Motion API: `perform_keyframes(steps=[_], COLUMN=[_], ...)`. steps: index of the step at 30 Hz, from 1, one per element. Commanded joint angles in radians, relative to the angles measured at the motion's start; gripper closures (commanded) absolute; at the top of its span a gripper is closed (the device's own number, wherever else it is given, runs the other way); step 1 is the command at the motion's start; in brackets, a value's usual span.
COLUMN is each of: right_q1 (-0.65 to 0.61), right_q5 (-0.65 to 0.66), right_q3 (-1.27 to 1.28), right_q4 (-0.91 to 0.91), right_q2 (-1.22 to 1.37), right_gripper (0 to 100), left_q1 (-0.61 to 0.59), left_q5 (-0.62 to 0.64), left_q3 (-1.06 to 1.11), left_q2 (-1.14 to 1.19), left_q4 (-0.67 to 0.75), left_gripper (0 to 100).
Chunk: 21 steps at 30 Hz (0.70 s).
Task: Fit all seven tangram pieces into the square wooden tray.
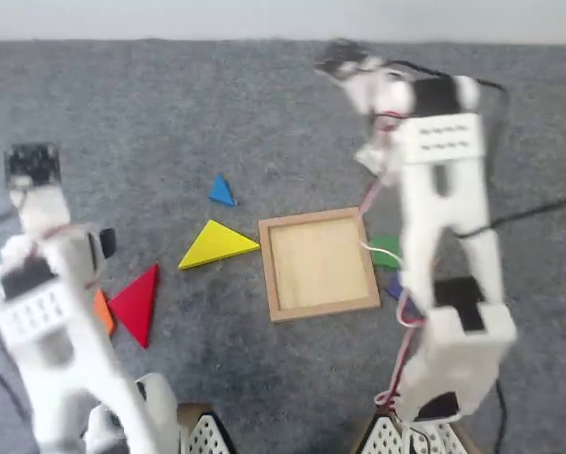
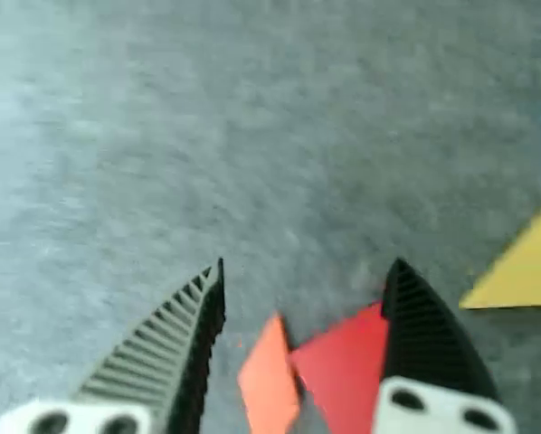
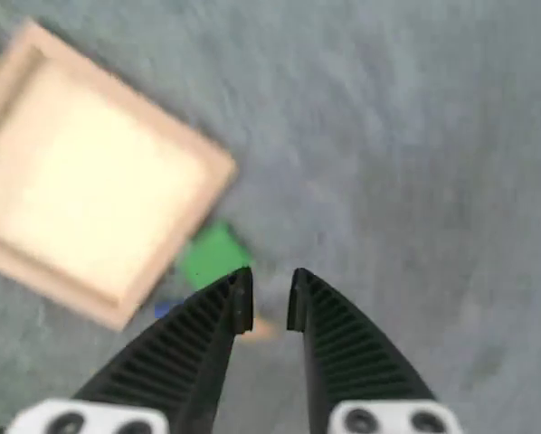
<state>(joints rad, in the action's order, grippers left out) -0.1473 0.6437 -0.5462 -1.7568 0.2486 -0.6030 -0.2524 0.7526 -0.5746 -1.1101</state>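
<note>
While yellow triangle (image 1: 217, 246) tips toward tray (image 1: 271, 274) (crosswise) | left end effector (image 2: 308, 267) spread | right end effector (image 3: 269, 278) barely parted

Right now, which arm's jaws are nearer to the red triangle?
Left. The left arm holds its jaws right by the red triangle; the right arm has its jaws across the wooden tray, by the green piece.

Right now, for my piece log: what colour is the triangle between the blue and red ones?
Yellow triangle; clearest in the high view.
</note>
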Motion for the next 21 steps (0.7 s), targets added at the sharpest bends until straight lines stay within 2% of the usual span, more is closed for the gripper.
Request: perform_keyframes(steps=[1, 3, 8, 10, 15, 21], right_q1=[0.113, 0.165, 0.285, 0.298, 0.223, 0.166], right_q5=[-0.043, -0.058, -0.114, -0.114, -0.121, -0.212], right_q3=[0.164, 0.242, 0.431, 0.551, 0.931, 1.178], right_q4=[-0.036, -0.035, 0.041, 0.099, 0.348, 0.558], right_q2=[-0.153, -0.185, -0.298, -0.361, -0.49, -0.522], right_gripper=[87.9, 87.6, 87.6, 87.6, 87.4, 87.2], left_q1=[0.127, 0.198, 0.275, 0.305, 0.402, 0.46], left_q5=[-0.089, -0.15, -0.13, -0.17, -0.614, -0.873], left_q3=[-0.205, -0.249, -0.341, -0.366, -0.438, -0.535], left_q2=[0.265, 0.364, 0.505, 0.539, 0.626, 0.736], left_q4=[-0.147, -0.189, -0.201, -0.189, -0.187, -0.18], left_gripper=[72, 72, 72, 72, 70, 69])
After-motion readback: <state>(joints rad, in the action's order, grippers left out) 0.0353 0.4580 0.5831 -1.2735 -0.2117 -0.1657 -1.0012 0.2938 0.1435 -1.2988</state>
